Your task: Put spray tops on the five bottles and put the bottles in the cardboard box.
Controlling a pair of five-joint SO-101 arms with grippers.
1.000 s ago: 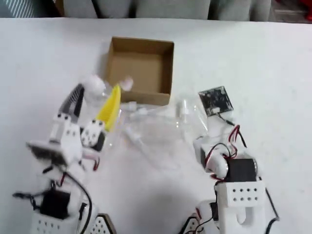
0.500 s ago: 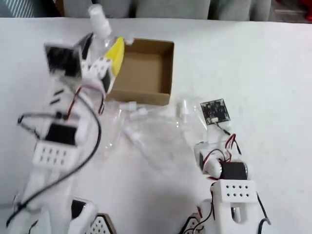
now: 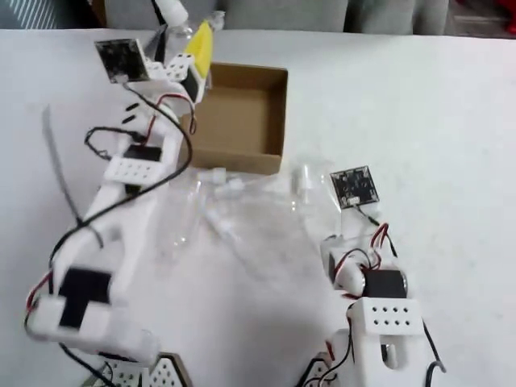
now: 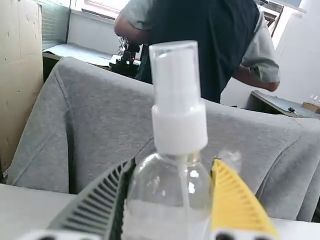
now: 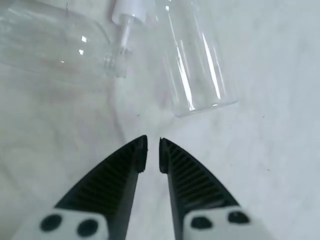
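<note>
Clear plastic bottle with a white spray top (image 4: 167, 200): held up off the table, just past the 11 o'clock corner of the brown cardboard box (image 3: 234, 160), not yet over the opening.
Left hand (image 4: 172, 172): its grey and yellow jaws are clamped on the bottle's shoulder from both sides.
Pointing: the spray top leads, out beyond the fingertips and toward 12 o'clock across the white table (image 3: 451, 121).
Long axis: in line with the hand's reach. How steeply it tilts I cannot tell.
Step in hand: likely carrying a finished bottle to the box, which looks empty, so probably the first of five.
Next move: calls for bringing the bottle back toward 5 o'clock over the opening, lowering it inside, then opening the jaws.
Right hand (image 5: 150, 152): low over the table at 5 o'clock of the box, jaws a narrow slit apart, holding nothing.
Uncapped clear bottles (image 5: 195, 60): lying on their sides just ahead of it, with a loose white spray top (image 5: 124, 15) between them.
</note>
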